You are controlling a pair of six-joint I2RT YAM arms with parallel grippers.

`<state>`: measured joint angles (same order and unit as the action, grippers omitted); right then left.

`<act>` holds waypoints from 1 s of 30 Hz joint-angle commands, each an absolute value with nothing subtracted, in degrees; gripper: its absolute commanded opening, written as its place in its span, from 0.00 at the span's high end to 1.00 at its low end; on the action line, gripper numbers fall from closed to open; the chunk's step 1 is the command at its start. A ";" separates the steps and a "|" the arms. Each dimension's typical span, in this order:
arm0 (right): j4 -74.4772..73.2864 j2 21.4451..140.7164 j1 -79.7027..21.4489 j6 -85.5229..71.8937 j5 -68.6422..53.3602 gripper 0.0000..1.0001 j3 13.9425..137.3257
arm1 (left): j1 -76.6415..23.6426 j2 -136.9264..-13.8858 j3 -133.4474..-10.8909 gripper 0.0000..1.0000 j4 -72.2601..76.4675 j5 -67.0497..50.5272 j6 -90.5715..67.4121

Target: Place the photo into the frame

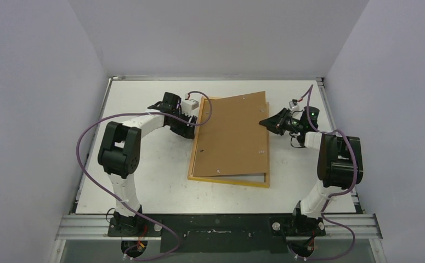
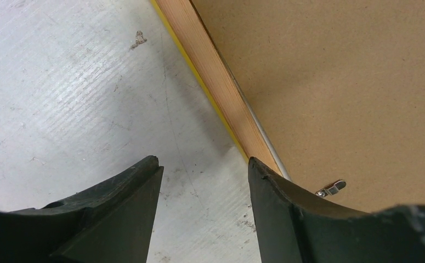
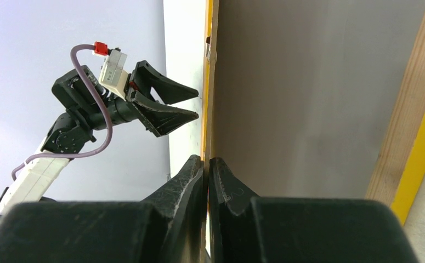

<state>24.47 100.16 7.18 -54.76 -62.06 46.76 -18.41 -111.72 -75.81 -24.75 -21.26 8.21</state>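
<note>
Soft, even overhead light, with no glare. In the top view the white surface point(image 1: 160, 189) is bright and sharp, and the tilted brown fibreboard panel point(image 1: 234, 137) casts a narrow shadow under its lower edge. Both wrist views are crisp farther off. The black left pincer point(image 2: 204, 170) and black right pincer point(image 3: 207, 164), at the bottom of each, look soft and dark with little detail.

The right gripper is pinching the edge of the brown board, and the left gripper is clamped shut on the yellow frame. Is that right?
Not quite. The left gripper is open and holds nothing: in the left wrist view its fingers stand apart above the table, at the edge of the frame. The right gripper does pinch the edge of the brown board.
</note>
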 commanded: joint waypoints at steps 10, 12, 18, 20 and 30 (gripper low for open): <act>33.31 101.70 6.91 -54.71 -64.17 0.95 49.33 | -18.63 -113.05 -78.61 0.45 -24.59 -22.32 9.74; 33.44 102.14 6.87 -54.70 -64.16 0.95 49.56 | -18.63 -113.11 -78.73 0.46 -25.09 -22.47 9.94; 35.65 102.64 6.89 -56.11 -64.42 0.95 49.84 | -18.63 -112.89 -78.82 0.47 -25.48 -22.67 10.18; 35.85 102.61 6.93 -56.21 -64.55 0.95 49.79 | -18.63 -112.99 -78.83 0.47 -25.57 -22.85 10.17; 43.41 101.35 6.67 -59.74 -64.16 0.95 47.21 | -18.63 -113.29 -78.66 0.49 -26.05 -23.10 10.34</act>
